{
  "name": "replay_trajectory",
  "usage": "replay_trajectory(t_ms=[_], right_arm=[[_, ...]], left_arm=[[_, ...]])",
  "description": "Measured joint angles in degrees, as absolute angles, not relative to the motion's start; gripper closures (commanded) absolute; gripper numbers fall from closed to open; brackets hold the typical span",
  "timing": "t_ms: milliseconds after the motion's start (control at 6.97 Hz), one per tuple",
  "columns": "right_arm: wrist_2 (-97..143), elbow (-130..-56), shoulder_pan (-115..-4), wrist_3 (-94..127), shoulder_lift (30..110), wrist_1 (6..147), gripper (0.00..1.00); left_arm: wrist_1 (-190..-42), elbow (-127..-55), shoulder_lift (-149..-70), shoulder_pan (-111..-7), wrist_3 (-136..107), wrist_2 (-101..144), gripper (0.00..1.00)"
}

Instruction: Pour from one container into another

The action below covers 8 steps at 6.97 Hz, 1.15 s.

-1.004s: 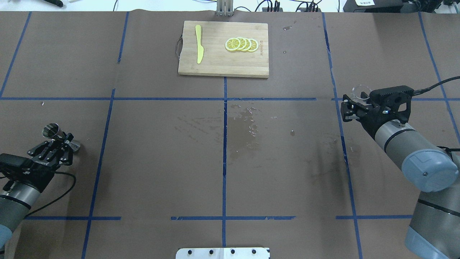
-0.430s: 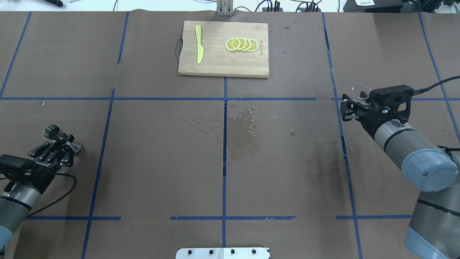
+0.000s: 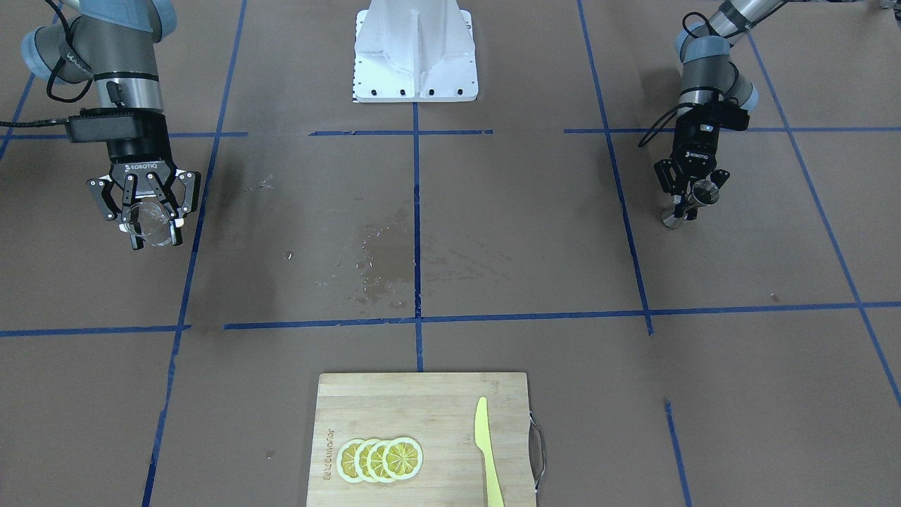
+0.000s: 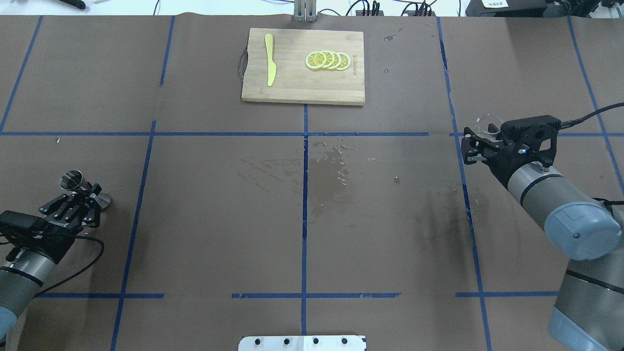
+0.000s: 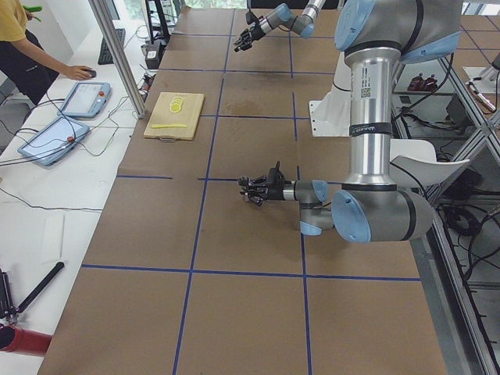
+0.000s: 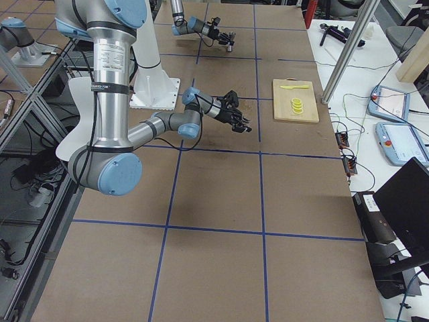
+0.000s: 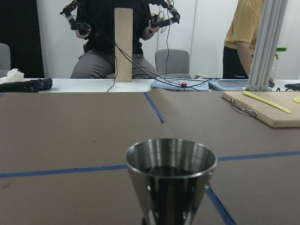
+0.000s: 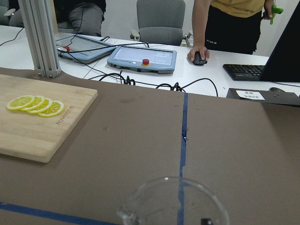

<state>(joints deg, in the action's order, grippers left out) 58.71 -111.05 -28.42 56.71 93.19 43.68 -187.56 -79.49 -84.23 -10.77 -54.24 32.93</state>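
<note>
Clear glass, the cup (image 3: 150,222) sits between the fingers of the right gripper (image 3: 153,234), which are closed on its wall. The gripper points forward, slanting down, and holds the cup above the brown table (image 4: 219,219) on the robot's right side, just beside a blue tape line (image 4: 460,161). In the right wrist view only the cup's rim and pouring lip show at the bottom edge. The gripper body carries the word ROBOTIQ in white.

Well apart from it, on the robot's left side, the steel jigger (image 4: 73,180) is clamped at its narrow waist by the left gripper (image 3: 687,205), fingers closed on it. It is held low; whether its lower cone touches the table cannot be told. In the left wrist view its mouth faces up with a dark inside; what fills it, if anything, is unclear. ROBOTIQ reads on this gripper too.

Between the two arms a wet patch (image 4: 331,180) with scattered drops darkens the table's middle. At the far edge lies a wooden board (image 4: 302,85) with four overlapping lemon slices (image 4: 327,60) and a yellow knife (image 4: 269,59); the mark burnt into its end is too small to read.

Beyond the table a person (image 8: 234,18) in a yellow shirt rests a hand on a mouse (image 8: 200,58).
</note>
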Motion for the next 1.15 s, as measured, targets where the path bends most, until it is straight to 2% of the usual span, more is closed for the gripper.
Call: replay_trajectory(t_ms=[143,287,430,1148], right_arm=[[58.69,-111.11,-28.4,56.75,93.18,43.68,0.87],[58.65,-111.17,-28.39,56.75,93.1,43.68,0.87],[58.63,-111.24,-28.39,56.71,93.01,43.68,0.87],[58.63,-111.41,-28.24,56.71,92.74,43.68,0.87]], left_arm=[[-187.22,-79.47,-84.23,-10.71,-54.23,32.98,0.7],[-186.94,-79.46,-84.26,-10.67,-54.23,33.06,0.39],[-186.71,-79.46,-84.28,-10.61,-54.23,33.17,0.01],[-186.59,-80.15,-82.82,-10.02,-54.15,36.57,0.0]])
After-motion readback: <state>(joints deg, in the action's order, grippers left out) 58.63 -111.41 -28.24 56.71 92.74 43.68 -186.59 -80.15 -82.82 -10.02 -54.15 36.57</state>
